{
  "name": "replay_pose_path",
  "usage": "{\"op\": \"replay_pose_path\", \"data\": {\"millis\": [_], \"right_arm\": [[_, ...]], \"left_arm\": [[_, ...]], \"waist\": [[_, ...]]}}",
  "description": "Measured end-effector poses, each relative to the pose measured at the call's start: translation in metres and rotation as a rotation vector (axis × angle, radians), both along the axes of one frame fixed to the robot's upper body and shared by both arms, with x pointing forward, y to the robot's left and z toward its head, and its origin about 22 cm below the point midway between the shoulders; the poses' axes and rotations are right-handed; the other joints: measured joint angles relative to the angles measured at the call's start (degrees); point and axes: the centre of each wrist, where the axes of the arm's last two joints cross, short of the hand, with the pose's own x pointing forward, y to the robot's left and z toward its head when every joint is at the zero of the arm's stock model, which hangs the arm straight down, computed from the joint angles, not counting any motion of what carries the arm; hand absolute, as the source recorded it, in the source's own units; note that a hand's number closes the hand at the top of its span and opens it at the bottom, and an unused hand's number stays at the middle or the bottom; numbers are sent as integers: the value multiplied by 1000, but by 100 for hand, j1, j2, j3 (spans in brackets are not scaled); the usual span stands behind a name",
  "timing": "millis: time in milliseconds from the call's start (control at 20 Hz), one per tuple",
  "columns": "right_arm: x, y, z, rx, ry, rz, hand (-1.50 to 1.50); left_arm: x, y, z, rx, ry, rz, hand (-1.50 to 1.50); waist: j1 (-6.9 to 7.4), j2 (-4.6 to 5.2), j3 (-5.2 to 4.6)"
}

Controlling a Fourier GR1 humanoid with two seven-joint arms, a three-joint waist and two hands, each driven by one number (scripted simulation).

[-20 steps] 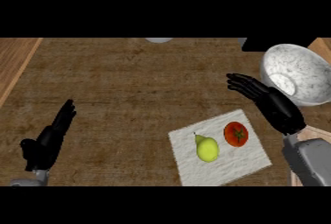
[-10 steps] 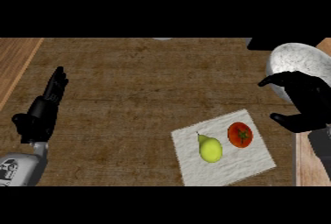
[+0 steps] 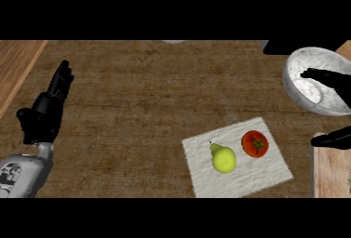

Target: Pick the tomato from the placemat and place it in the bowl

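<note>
Yellow-green pear upright-lying, stem pointing up-left. Brown wooden counter beneath pear and all around. Lighter wood strip far left of pear.

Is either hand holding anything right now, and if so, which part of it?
Nothing is held. The tomato lies untouched on the placemat beside the pear. The right hand is spread open near the bowl; the left hand rests open at the left.

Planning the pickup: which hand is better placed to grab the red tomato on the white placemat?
The right hand: it sits just right of the red tomato and near the white speckled bowl. The left hand rests open across the counter.
</note>
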Motion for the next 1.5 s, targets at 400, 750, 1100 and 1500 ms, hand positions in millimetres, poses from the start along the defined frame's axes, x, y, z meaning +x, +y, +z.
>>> {"op": "replay_pose_path", "data": {"millis": [400, 750, 1100, 1500], "right_arm": [[4, 15, 13, -417, -172, 64, -150], [9, 41, -1, -622, -221, 194, -150], [5, 60, -25, -781, -241, 292, -150], [13, 81, -58, -936, -221, 301, -150]], "left_arm": [[3, -10, 11, 7, 6, 5, 0], [-4, -16, 11, 10, 18, 17, 0], [-8, -15, 16, 9, 32, 31, 0], [-9, -9, 16, 16, 21, 41, 0]], "waist": [[-5, -33, -33], [-77, -64, -48], [-143, -78, -54], [-170, -79, -55]]}}
